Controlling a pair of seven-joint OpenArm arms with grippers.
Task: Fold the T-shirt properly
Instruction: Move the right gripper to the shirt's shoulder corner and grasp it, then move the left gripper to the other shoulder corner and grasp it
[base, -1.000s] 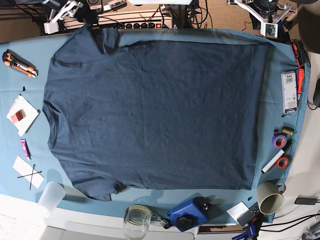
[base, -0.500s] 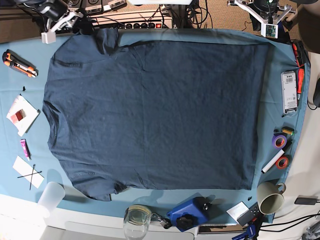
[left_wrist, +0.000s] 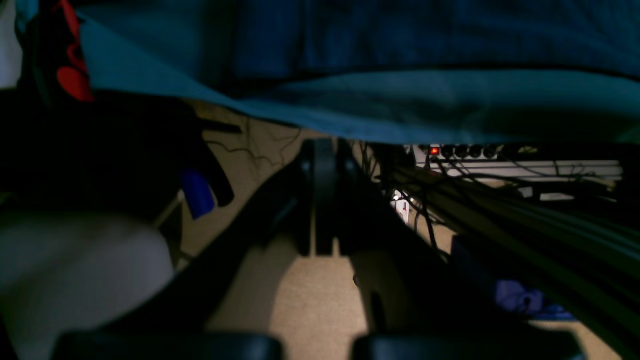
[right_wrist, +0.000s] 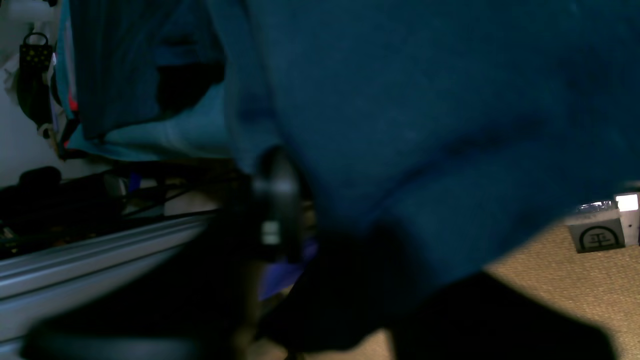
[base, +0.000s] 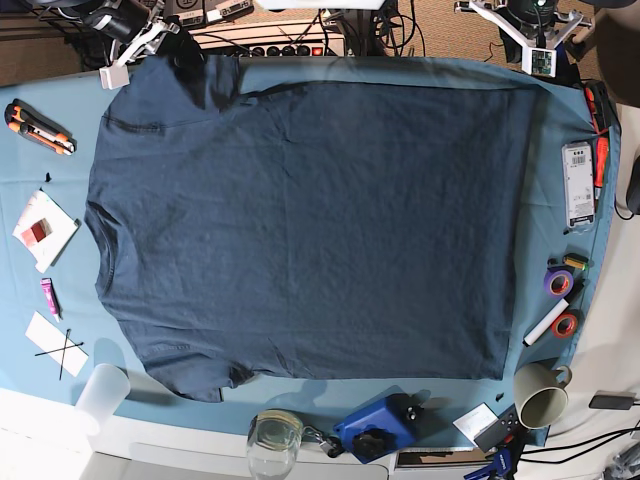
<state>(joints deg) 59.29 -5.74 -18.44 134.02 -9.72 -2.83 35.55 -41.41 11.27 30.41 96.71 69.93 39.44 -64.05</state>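
Note:
The dark navy T-shirt lies spread flat on the teal tablecloth, collar side at the left of the base view. My right gripper is at the shirt's far left sleeve. In the right wrist view the navy cloth fills the space between the dark fingers, so the right gripper is still closing on the sleeve. My left gripper hangs beyond the far right edge of the table. Its fingers are pressed together on nothing, just below the cloth's hem.
An orange box cutter, a white card and a plastic cup sit at the left. A glass, a blue device and a mug line the near edge. Tape rolls and a grey handset lie at the right.
My right gripper has moved rightward onto the far left sleeve and its jaws are closing there. The sleeve edge now reaches up to it. The left arm has not moved.

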